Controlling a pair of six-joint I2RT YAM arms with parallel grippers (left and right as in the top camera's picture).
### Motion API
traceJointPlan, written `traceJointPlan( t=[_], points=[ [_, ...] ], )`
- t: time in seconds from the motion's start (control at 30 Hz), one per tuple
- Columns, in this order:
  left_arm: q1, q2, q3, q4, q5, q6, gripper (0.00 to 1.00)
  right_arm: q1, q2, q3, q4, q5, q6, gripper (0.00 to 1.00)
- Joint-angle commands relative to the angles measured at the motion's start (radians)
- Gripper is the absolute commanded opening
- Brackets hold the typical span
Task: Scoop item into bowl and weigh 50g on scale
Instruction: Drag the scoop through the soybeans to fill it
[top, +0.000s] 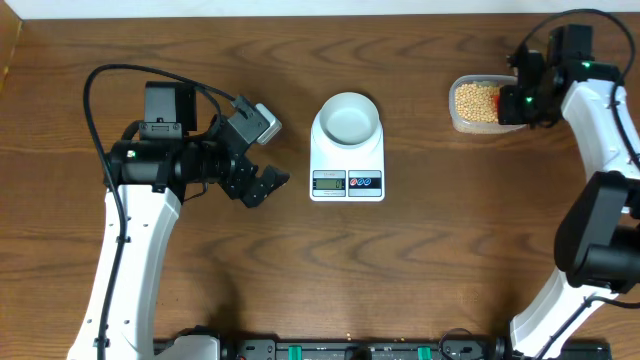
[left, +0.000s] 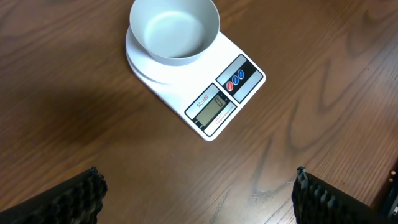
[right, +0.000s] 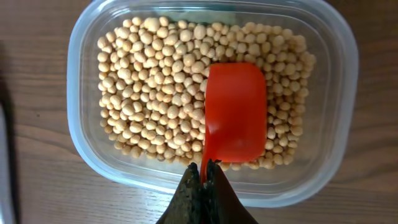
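The pale bowl (top: 348, 116) stands empty on the white scale (top: 347, 168) at the table's middle; both show in the left wrist view, the bowl (left: 175, 28) on the scale (left: 221, 93), whose display reads 0. The tan beans (top: 477, 101) fill a clear tub (top: 458, 118) at the right. In the right wrist view the beans (right: 149, 93) lie in the tub (right: 81, 124). My right gripper (right: 205, 168) is shut on the handle of a red scoop (right: 236, 109) lying bowl-down on the beans. My left gripper (top: 262, 183) is open and empty, left of the scale.
The table's far edge runs along the top of the overhead view. The right arm (top: 600, 120) reaches along the right side. A dark rail (top: 340, 350) lies along the front edge.
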Motion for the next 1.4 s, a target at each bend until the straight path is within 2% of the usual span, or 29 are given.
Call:
traceJointPlan(
  t=[0.0, 0.17, 0.4, 0.93, 1.37],
  points=[
    [0.004, -0.009, 0.029, -0.003, -0.006, -0.005, 0.98, -0.033, 0.018, 0.0, -0.021, -0.124, 0.07, 0.01],
    [0.004, -0.009, 0.029, -0.003, -0.006, -0.005, 0.98, -0.064, 0.018, -0.001, -0.021, -0.18, 0.145, 0.01],
    [0.004, -0.009, 0.029, -0.002, -0.006, -0.005, 0.98, -0.067, 0.021, -0.001, -0.019, -0.18, 0.173, 0.01],
    [0.004, -0.009, 0.029, -0.003, -0.006, -0.005, 0.98, -0.145, 0.086, -0.002, 0.015, -0.214, 0.207, 0.01],
    [0.004, -0.009, 0.029, -0.003, -0.006, -0.005, 0.98, -0.145, 0.137, -0.002, 0.021, -0.297, 0.209, 0.01]
  ],
)
